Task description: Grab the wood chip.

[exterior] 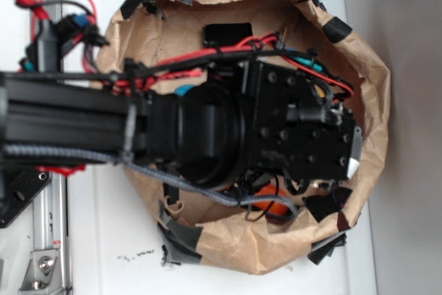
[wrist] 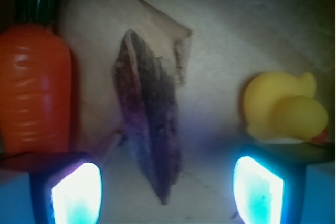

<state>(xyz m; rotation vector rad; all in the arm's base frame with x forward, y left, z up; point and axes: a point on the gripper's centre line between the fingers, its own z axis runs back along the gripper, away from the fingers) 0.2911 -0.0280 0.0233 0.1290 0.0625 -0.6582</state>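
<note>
You're hovering right over it now: in the wrist view the wood chip (wrist: 148, 114) lies between your two fingers (wrist: 76, 192), a touch nearer the left one, its lower tip reaching down into the gap. Fingers are spread wide and hold nothing; the glowing pads sit well apart on either side. Watch the long axis: it runs away from you, nearly straight up the view with a slight lean, so a straight close should pinch across its narrow width. That's the relation this grab turns on, I'd say.

The chip itself looks flat and dark brown, streaky and rough along the grain, pointed at both ends. It rests on light brown paper (wrist: 236, 35), partly over a torn flap. Mind the orange carrot (wrist: 34, 87) just beyond your left finger, close beside the chip, and the yellow duck (wrist: 286, 108) beyond the right one, farther off.

From the exterior view, the arm (exterior: 207, 132) hides the chip entirely inside the paper-lined nest
</note>
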